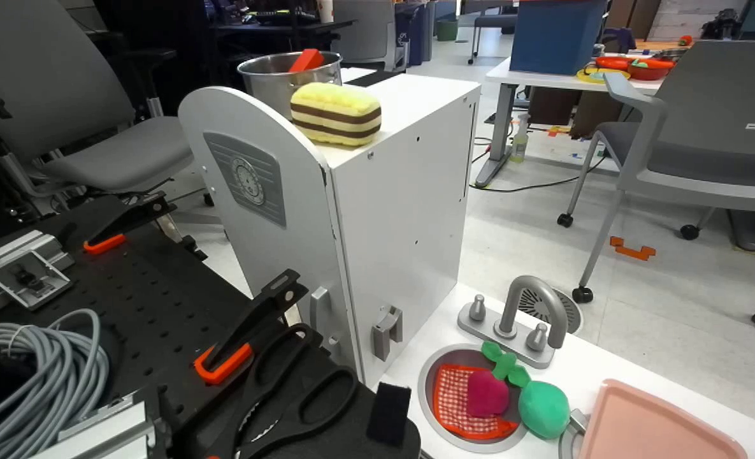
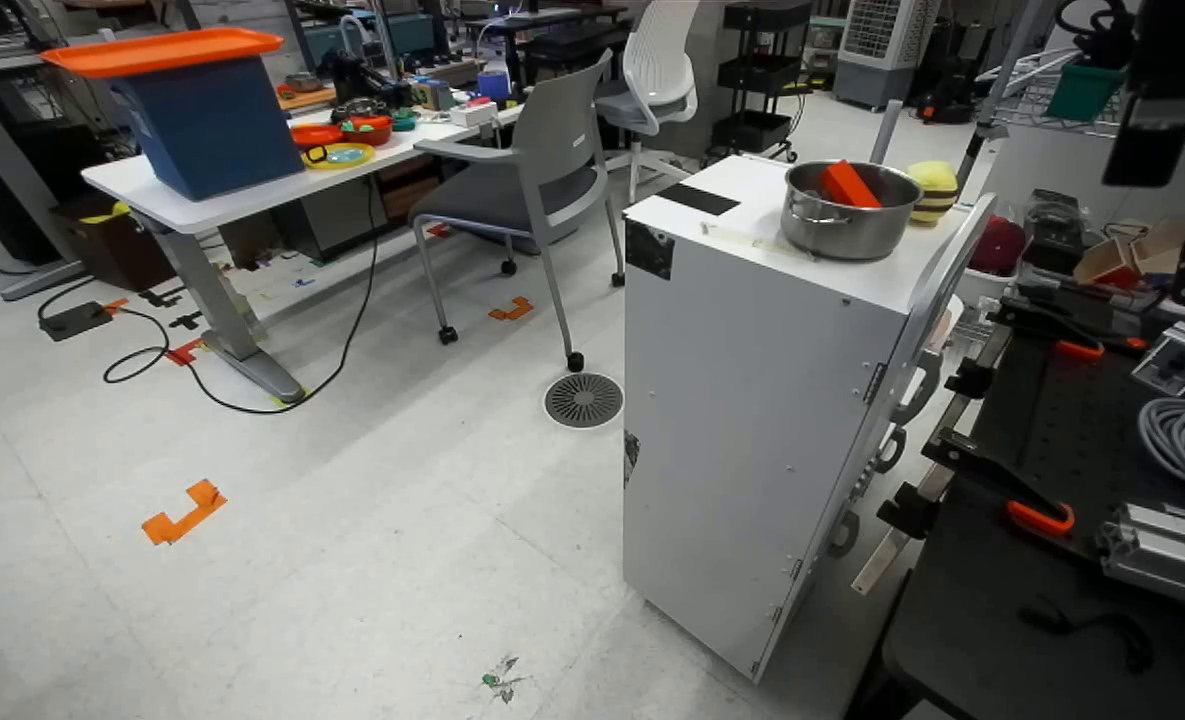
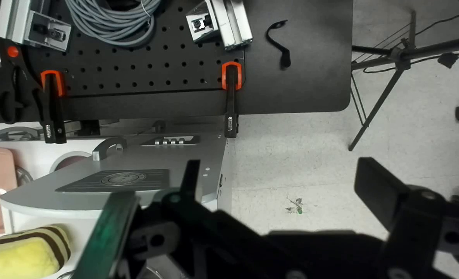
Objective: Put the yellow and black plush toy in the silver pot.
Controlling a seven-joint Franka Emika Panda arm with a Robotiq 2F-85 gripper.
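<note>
Toy of yellow and black plush sits on the white counter just beside the silver pot, not yet inside. The pincer stands spread, holding nothing, so reaching seems the step in hand; next it should probably swing to the toy's side of the pot, descend and squeeze gently.

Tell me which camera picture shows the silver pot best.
An exterior view does: nothing blocks the silver pot there. In an exterior view where the yellow plush sits in front, part is hidden. The wrist view catches only slivers along the bottom edge.
</note>
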